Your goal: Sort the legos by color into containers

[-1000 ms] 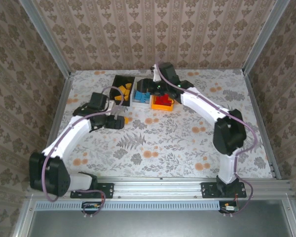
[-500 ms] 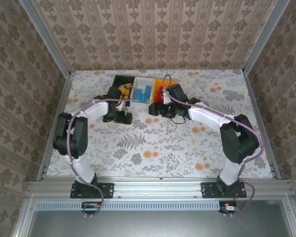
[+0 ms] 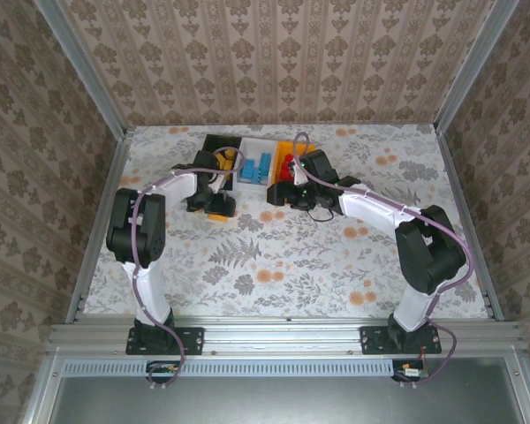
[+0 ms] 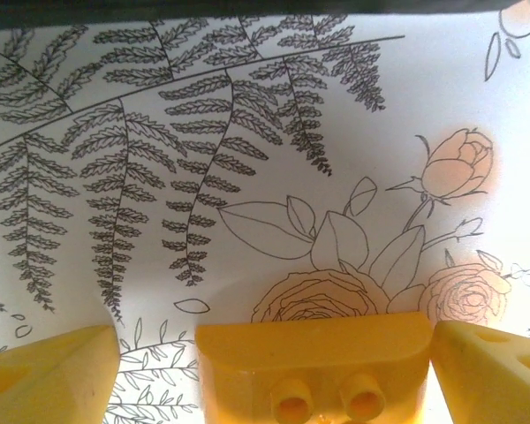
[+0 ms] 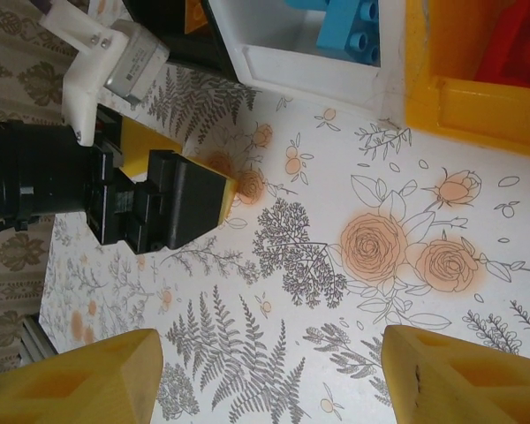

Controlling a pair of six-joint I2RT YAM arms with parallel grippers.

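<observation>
A yellow-orange brick [image 4: 322, 362] lies studs toward the camera between the wide-apart fingers [image 4: 49, 375] of my open left gripper [image 4: 274, 371], close against the right one. In the top view that gripper [image 3: 216, 210] sits on the table just in front of the black bin [image 3: 214, 141], which holds yellow bricks [image 3: 223, 159]. The white bin [image 3: 252, 146] holds blue bricks [image 3: 261, 165], and the orange bin [image 3: 299, 146] holds red bricks [image 3: 289, 162]. My right gripper [image 3: 287, 196] is open and empty [image 5: 269, 380] over the table before the white [image 5: 309, 62] and orange [image 5: 477, 102] bins.
The three bins stand side by side at the back middle of the flowered tablecloth [image 3: 274, 256]. The two grippers are close together in front of them. Metal rails and patterned walls frame the table. The left arm's black gripper body [image 5: 159, 208] shows in the right wrist view.
The right gripper drew back from over the bins to the table in front of them. The left arm lowered its gripper to the table at the black bin's front.
</observation>
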